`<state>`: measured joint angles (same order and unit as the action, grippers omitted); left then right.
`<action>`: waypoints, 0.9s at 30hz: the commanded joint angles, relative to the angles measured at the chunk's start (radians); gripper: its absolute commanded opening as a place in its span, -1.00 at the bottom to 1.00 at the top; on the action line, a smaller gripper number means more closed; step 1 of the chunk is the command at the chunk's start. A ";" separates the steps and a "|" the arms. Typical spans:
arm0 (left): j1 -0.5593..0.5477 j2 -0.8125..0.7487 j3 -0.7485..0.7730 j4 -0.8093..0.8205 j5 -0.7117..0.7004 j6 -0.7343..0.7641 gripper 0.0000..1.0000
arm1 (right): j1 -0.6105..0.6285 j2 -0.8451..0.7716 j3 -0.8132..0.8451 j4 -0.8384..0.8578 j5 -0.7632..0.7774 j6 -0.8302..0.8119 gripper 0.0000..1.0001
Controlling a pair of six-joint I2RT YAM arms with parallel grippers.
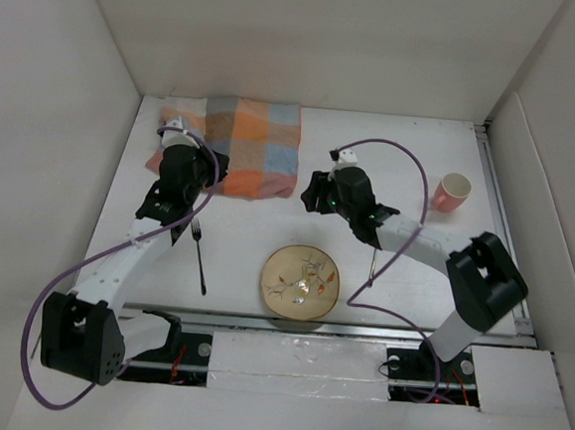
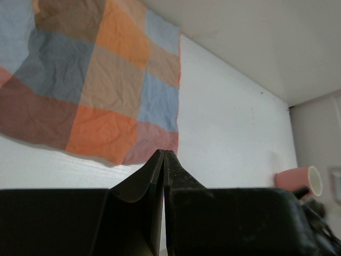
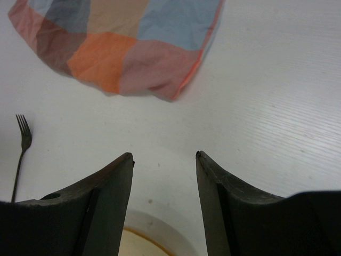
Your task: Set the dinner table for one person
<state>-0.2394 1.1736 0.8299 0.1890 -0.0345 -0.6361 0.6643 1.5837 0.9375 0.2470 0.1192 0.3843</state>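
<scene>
White desk (image 1: 391, 163): flat, smooth, walled, underneath everything.
Cloth (image 1: 248, 142): wrinkled checked fabric, 11 o'clock.
Plate (image 1: 301, 283): round, patterned, 6 o'clock.
Left end effector (image 2: 164, 154): closed, empty.
Right end effector (image 3: 164, 156): open, empty.

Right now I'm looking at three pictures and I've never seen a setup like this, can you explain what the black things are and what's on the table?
The black things are two robot arms bolted at the table's near edge. One picture looks down from above; the other two come from cameras on each wrist. The left end effector is shut and holds nothing; the right end effector is open and holds nothing either. On the table lie a checked cloth, a fork, a patterned plate and a pink cup.
</scene>
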 commanded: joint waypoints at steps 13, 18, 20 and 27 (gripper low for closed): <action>0.011 -0.217 0.009 -0.045 0.108 0.000 -0.75 | -0.083 0.530 0.419 0.031 -0.225 0.330 0.15; 0.011 -0.190 -0.029 0.038 0.154 -0.050 -0.74 | -0.083 0.599 0.468 0.035 -0.288 0.363 -0.09; 0.011 -0.177 -0.038 0.040 0.137 -0.051 -0.73 | -0.083 0.608 0.454 0.084 -0.303 0.380 -0.40; 0.011 -0.074 -0.086 0.087 0.110 -0.099 -0.73 | -0.178 0.510 0.339 0.219 -0.333 0.421 -1.00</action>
<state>-0.2337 1.0679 0.7605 0.2016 0.0780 -0.7013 0.5438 2.1780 1.3106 0.3588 -0.2073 0.7834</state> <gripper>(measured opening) 0.135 0.015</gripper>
